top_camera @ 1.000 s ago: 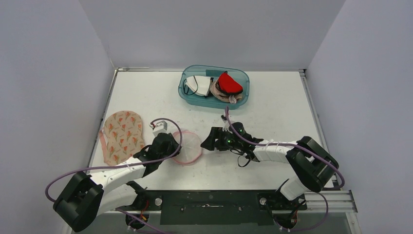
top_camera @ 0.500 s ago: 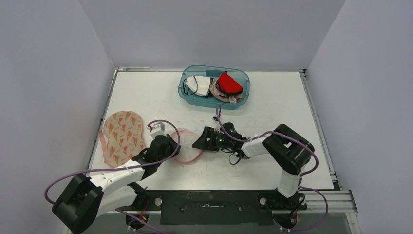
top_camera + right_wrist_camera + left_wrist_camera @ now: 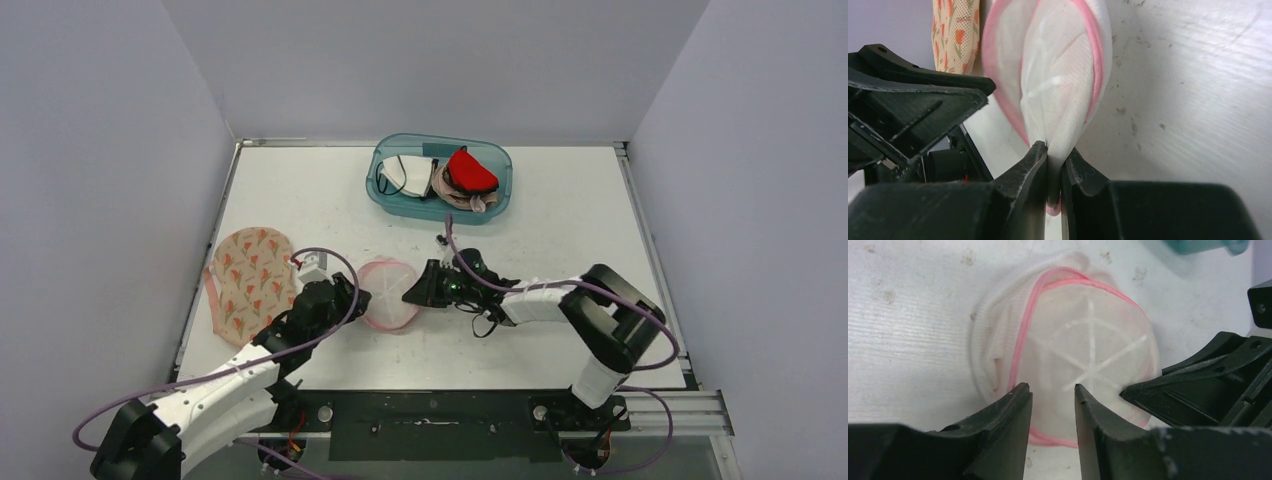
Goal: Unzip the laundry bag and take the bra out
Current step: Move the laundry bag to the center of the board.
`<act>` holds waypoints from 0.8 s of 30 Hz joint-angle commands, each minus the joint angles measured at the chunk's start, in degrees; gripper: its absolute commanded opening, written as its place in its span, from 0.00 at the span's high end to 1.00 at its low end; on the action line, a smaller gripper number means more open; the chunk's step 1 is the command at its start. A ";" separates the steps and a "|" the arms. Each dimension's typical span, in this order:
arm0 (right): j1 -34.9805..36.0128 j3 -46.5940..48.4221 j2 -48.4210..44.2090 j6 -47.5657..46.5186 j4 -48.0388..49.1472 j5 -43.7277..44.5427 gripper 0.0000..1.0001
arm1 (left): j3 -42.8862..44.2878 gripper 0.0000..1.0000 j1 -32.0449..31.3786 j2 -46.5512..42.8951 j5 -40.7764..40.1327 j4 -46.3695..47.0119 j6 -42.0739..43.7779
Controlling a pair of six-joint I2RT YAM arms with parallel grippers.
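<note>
The laundry bag [image 3: 387, 293], a round white mesh pouch with pink trim, lies at mid-table between both grippers. My right gripper [image 3: 417, 289] is shut on its right edge; the right wrist view shows white mesh and pink trim [image 3: 1058, 75] pinched between the fingers [image 3: 1054, 150]. My left gripper [image 3: 343, 300] stands at the bag's left edge, open, its jaws [image 3: 1050, 390] apart over the pink rim with nothing clamped. The bag [image 3: 1088, 340] looks shut. The bra is hidden from view.
A floral fabric piece [image 3: 250, 280] with pink edging lies at the left, close to the left arm. At the back stands a teal basket [image 3: 378, 190] holding white, beige and red garments [image 3: 470, 170]. Walls close in on three sides.
My right gripper has shut on the bag's right edge. The left gripper has let go, opened and risen slightly. The bag has shifted a little.
</note>
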 commanded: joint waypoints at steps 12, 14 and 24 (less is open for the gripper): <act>-8.53 -11.38 -29.78 -16.79 -26.47 5.68 0.95 | 6.21 0.51 -0.91 5.38 5.07 11.00 7.03; -8.98 -12.43 -31.45 -16.90 -27.46 6.13 0.95 | 8.84 0.48 -3.02 8.55 4.58 12.15 10.12; -10.91 -13.19 -33.63 -18.00 -28.52 5.15 0.95 | 17.28 0.46 -12.32 19.42 -3.48 9.94 18.92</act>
